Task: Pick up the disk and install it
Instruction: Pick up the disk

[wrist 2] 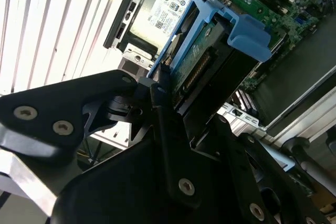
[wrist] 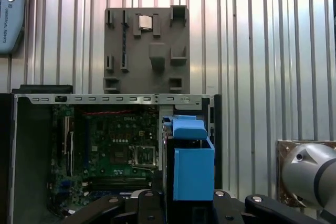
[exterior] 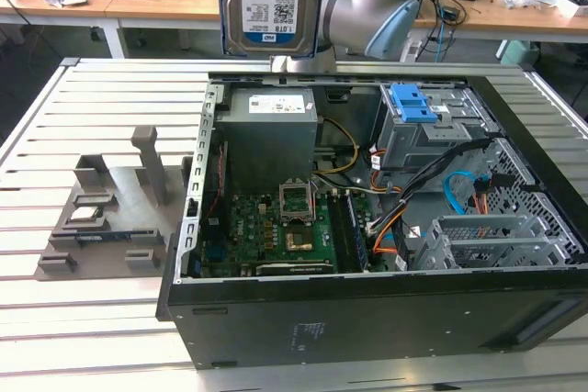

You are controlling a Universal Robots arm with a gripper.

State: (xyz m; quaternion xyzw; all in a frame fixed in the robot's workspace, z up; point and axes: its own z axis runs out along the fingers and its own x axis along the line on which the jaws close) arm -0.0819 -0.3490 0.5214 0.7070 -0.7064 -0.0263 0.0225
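The disk point(exterior: 271, 2), a silver drive with a white-and-blue label, hangs upright above the far edge of the open computer case point(exterior: 367, 328) in the exterior view. My gripper point(wrist 2: 197, 116) is shut on it. A black finger point(wrist 2: 167, 129) presses against the disk's blue carrier rail point(wrist 2: 247, 35) in the second wrist view. In the first wrist view the blue-railed disk point(wrist: 191, 166) sticks out from the gripper point(wrist: 184, 205), to the right of the case's motherboard point(wrist: 115, 145).
Inside the case are a grey power supply point(exterior: 271, 130), a drive bay with a blue latch flap point(exterior: 411, 103) and a metal drive cage point(exterior: 487, 240) at the exterior view's right. A grey parts fixture point(exterior: 110, 218) lies on the slatted table point(exterior: 55, 337).
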